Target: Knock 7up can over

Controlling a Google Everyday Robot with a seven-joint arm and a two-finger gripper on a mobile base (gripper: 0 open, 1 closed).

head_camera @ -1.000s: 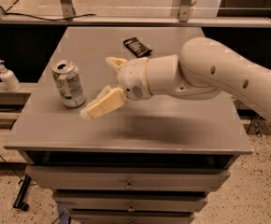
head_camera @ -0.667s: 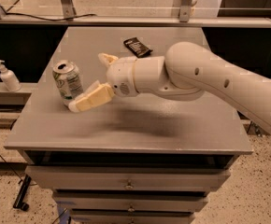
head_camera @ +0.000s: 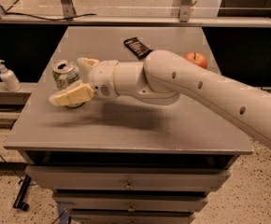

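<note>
The 7up can (head_camera: 64, 76) stands upright on the left part of the grey table (head_camera: 126, 125), silver top up, whitish body with green print. My gripper (head_camera: 74, 80) is open, its two cream fingers spread around the can. The near finger (head_camera: 70, 95) crosses in front of the can's lower body and the far finger (head_camera: 87, 62) lies just behind and to its right. The white arm reaches in from the right, low over the table.
A dark flat packet (head_camera: 137, 47) lies at the back middle of the table. A red apple (head_camera: 196, 59) sits at the back right, partly behind the arm. A white pump bottle (head_camera: 6, 76) stands on a lower shelf to the left. Drawers are below the table's front edge.
My gripper has moved left across the table. It was to the right of the can and its fingers now straddle it. The can still stands upright.
</note>
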